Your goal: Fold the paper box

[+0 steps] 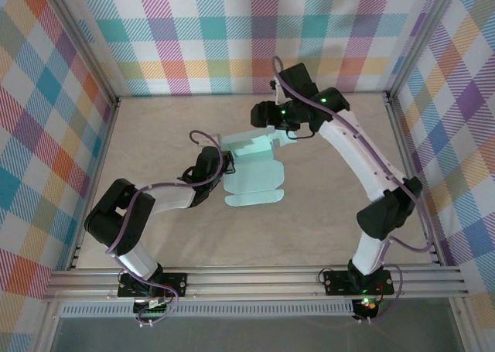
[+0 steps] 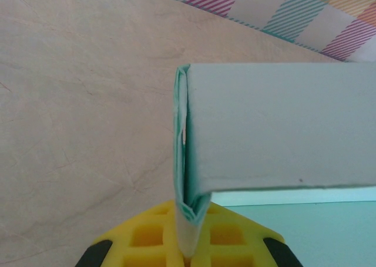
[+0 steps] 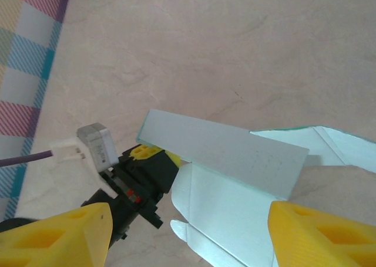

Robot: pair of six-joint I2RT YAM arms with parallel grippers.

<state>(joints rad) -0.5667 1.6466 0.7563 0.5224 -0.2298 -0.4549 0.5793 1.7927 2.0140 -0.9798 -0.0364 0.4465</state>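
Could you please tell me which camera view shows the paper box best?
Top external: nearly the whole paper box shows, flat tabbed sheet plus one raised panel. Left wrist gives a close folded panel; right wrist, that panel and part of the sheet.

**Camera Placement**

The beige marbled tabletop is overlooked from high above. The pale mint-blue thin-card paper box, shared by all views, is seen edge-on, close up, from the left wrist, obliquely downward from the right.
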